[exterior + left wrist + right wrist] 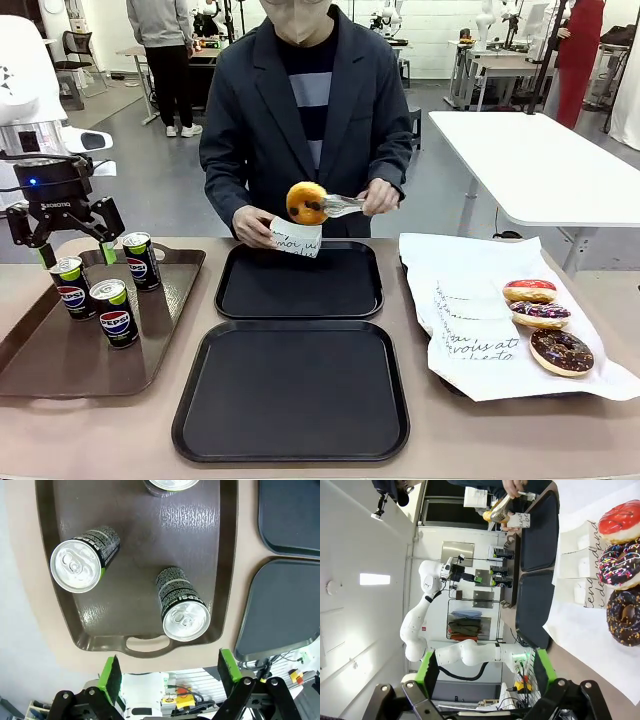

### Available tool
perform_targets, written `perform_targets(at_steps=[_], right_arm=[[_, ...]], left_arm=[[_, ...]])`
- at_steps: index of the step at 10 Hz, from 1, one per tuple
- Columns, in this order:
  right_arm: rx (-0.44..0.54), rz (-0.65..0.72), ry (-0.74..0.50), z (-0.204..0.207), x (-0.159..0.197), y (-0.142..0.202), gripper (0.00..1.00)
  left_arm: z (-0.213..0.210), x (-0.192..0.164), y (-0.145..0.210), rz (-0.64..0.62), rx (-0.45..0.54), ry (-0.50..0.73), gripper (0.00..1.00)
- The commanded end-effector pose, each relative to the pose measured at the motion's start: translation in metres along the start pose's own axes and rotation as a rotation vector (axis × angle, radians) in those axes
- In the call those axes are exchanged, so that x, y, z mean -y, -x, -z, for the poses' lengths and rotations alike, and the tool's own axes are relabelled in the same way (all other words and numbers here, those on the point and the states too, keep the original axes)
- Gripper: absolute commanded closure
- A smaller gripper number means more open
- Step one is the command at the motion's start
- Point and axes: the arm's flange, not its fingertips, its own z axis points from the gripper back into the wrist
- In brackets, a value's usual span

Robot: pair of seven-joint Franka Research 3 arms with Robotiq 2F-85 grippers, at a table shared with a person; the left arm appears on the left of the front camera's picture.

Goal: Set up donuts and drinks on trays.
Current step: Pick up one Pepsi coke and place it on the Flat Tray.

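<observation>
We see left jaws apart by three drinks [118, 313] on the brown tray [60, 365]; right jaws apart too. Person's tongs [343, 205] hold a donut [306, 203], seemingly touching its sleeve [296, 238].

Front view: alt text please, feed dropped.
A person holds a donut in tongs over a paper sleeve, above the far black tray. The left gripper, jaws open, hovers by three Pepsi cans on a brown tray; three iced donuts lie on paper at right.

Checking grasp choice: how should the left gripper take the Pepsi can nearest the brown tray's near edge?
Probably from above, jaws straddling the Pepsi can just under its top: it stands upright with room on both sides, and the open left gripper points down.
</observation>
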Motion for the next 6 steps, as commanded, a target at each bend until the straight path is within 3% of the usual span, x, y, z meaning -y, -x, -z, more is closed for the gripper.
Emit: perform_targets(at_steps=[1, 3, 6], right_arm=[[0.001, -0.018, -0.016, 0.0, 0.001, 0.0, 0.0], [0.001, -0.018, -0.016, 0.0, 0.001, 0.0, 0.0], [0.001, -0.018, -0.016, 0.0, 0.001, 0.0, 0.0]], left_arm=[[0.016, 0.007, 0.013, 0.012, 0.059, -0.03, 0.0], [0.031, 0.021, 0.023, 0.013, 0.169, -0.095, 0.0], [0.043, 0.031, 0.026, 0.033, 0.214, -0.118, 0.0]])
